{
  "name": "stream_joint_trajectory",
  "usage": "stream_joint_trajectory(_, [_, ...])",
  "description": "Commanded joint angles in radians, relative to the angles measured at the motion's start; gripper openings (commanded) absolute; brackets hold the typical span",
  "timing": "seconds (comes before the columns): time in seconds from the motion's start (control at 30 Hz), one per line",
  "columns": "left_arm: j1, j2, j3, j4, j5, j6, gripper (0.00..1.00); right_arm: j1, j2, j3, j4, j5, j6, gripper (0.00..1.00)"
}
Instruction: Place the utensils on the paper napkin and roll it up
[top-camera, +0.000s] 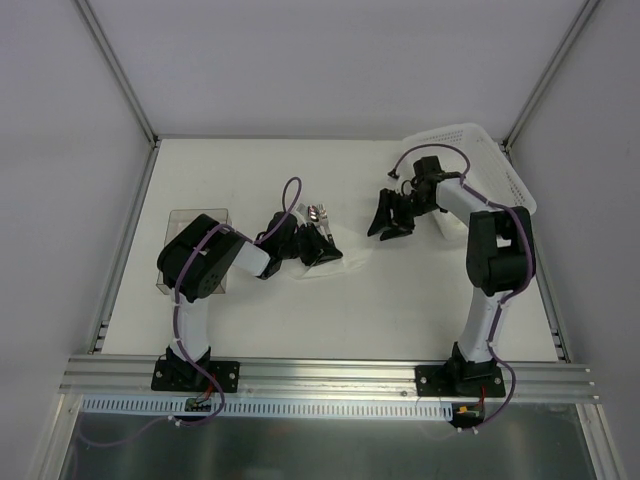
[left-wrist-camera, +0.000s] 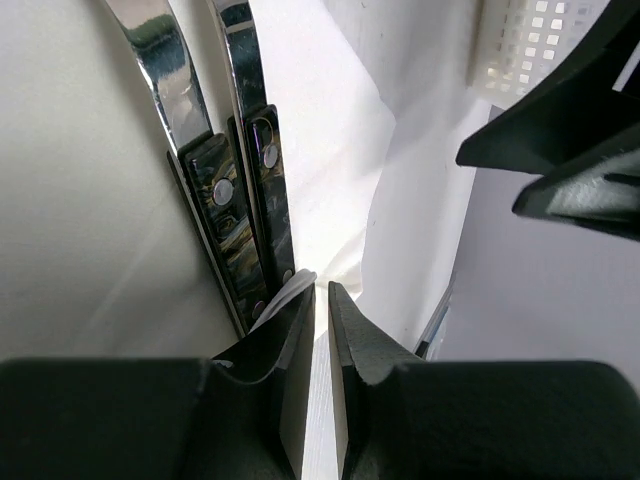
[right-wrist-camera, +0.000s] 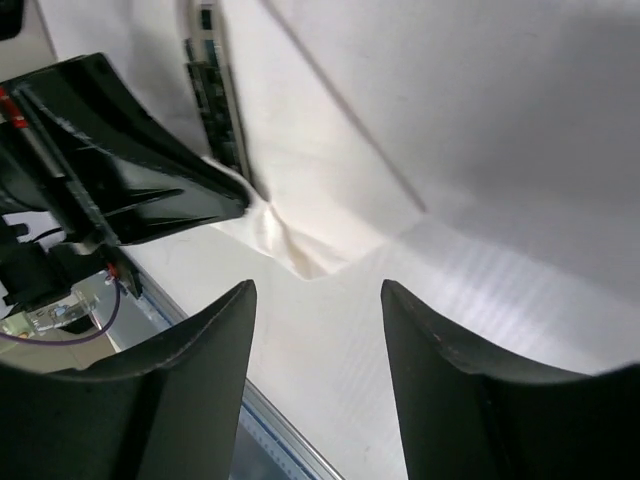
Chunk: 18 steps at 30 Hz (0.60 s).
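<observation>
The paper napkin (top-camera: 345, 262) lies white and rumpled mid-table. The utensils (top-camera: 318, 212) rest on its far part: two slim silver pieces with dark riveted handles (left-wrist-camera: 250, 190), lying side by side. My left gripper (top-camera: 318, 250) sits at the napkin's near edge just below those handles. Its jaws (left-wrist-camera: 322, 288) are pinched almost together on a fold of napkin that curls over one tip. The right wrist view shows the napkin (right-wrist-camera: 290, 235) bunched up where the left gripper (right-wrist-camera: 150, 180) presses. My right gripper (top-camera: 388, 225) hovers right of the napkin, open (right-wrist-camera: 316, 290), with nothing between its fingers.
A white lattice basket (top-camera: 480, 150) stands at the back right behind the right arm, and the left wrist view shows it as well (left-wrist-camera: 530, 40). A clear plastic box (top-camera: 190, 225) sits at the left, partly under the left arm. An aluminium rail (top-camera: 330, 375) runs along the near edge.
</observation>
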Motion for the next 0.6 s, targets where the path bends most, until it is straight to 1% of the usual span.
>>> stream_joint_trajectory(0.0, [0.013, 0.028, -0.023, -0.085, -0.039, 0.034, 0.13, -0.032, 0.029, 0.021, -0.077, 0.079, -0.064, 0.57])
stream_joint_trajectory(0.13, [0.013, 0.031, -0.018, -0.091, -0.033, 0.033, 0.13, -0.046, 0.099, 0.060, -0.073, 0.095, -0.075, 0.60])
stream_joint_trajectory(0.23, [0.011, 0.028, -0.019, -0.091, -0.035, 0.030, 0.13, -0.046, 0.136, 0.072, -0.044, 0.047, -0.073, 0.62])
stream_joint_trajectory(0.37, [0.013, 0.028, -0.024, -0.088, -0.033, 0.027, 0.13, -0.021, 0.190, 0.101, -0.037, 0.001, -0.045, 0.63])
stream_joint_trajectory(0.53, [0.014, 0.033, -0.024, -0.084, -0.032, 0.020, 0.13, 0.023, 0.221, 0.080, -0.036, -0.002, -0.030, 0.63])
stream_joint_trajectory(0.57, [0.014, 0.033, -0.024, -0.084, -0.032, 0.020, 0.13, 0.035, 0.225, 0.074, -0.033, -0.023, -0.033, 0.63])
